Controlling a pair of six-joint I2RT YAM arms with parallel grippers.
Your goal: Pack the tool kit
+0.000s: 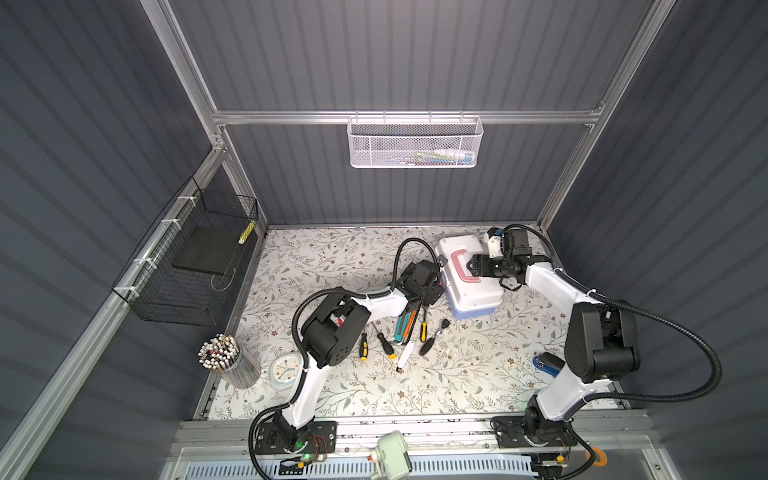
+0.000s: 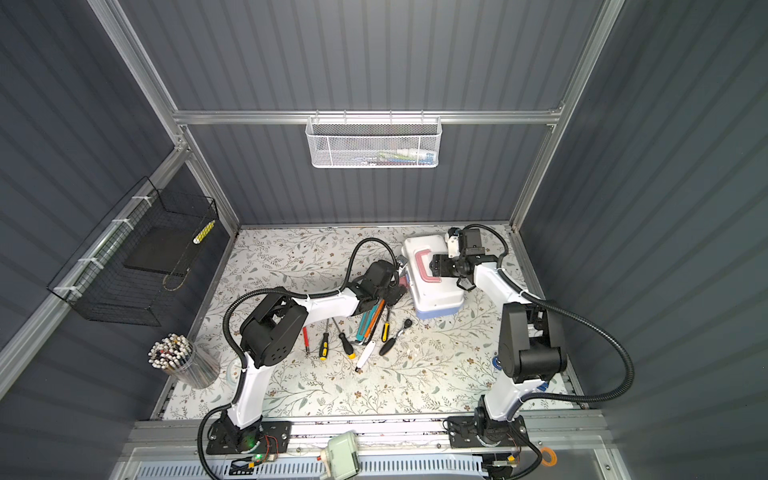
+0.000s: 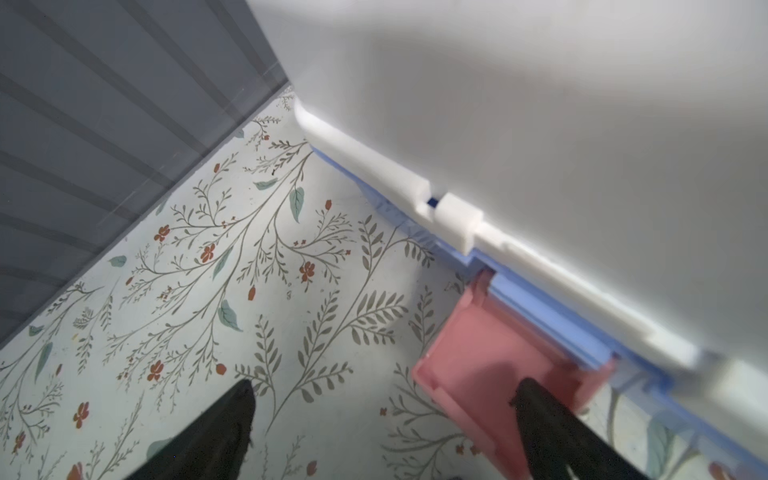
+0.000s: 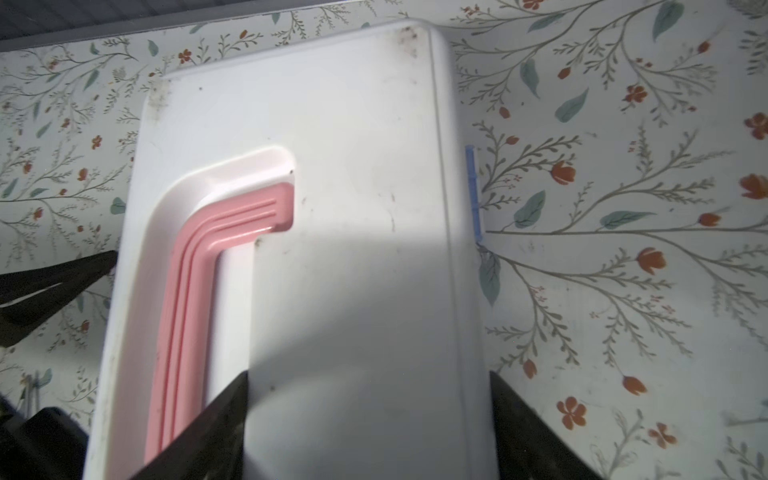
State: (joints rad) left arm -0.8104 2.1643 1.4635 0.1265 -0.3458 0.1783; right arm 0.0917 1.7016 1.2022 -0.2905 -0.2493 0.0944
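Note:
The tool kit [image 1: 471,286] stands at the back right with its white lid [image 4: 353,208] down and its pink handle [image 4: 187,291] lying flat in its recess. My right gripper [image 1: 473,266] [image 4: 370,409] is on top of it, shut on the lid, with one finger in the handle recess and the other on the lid's edge. My left gripper [image 3: 382,399] is open beside the box's front. One of its fingertips [image 3: 540,411] overlaps the pink latch [image 3: 494,357], which hangs out from the blue base [image 3: 540,299]. Loose tools lie in front: screwdrivers [image 1: 363,347], a teal knife [image 1: 401,326], a ratchet [image 1: 432,338] and a black hex key [image 2: 305,338].
A blue stapler [image 1: 544,363] lies by the right arm. A clock [image 1: 282,370] and a cup of pencils [image 1: 220,353] stand at the front left. A white mesh basket [image 1: 415,143] hangs on the back wall and a black wire basket [image 1: 187,266] on the left wall.

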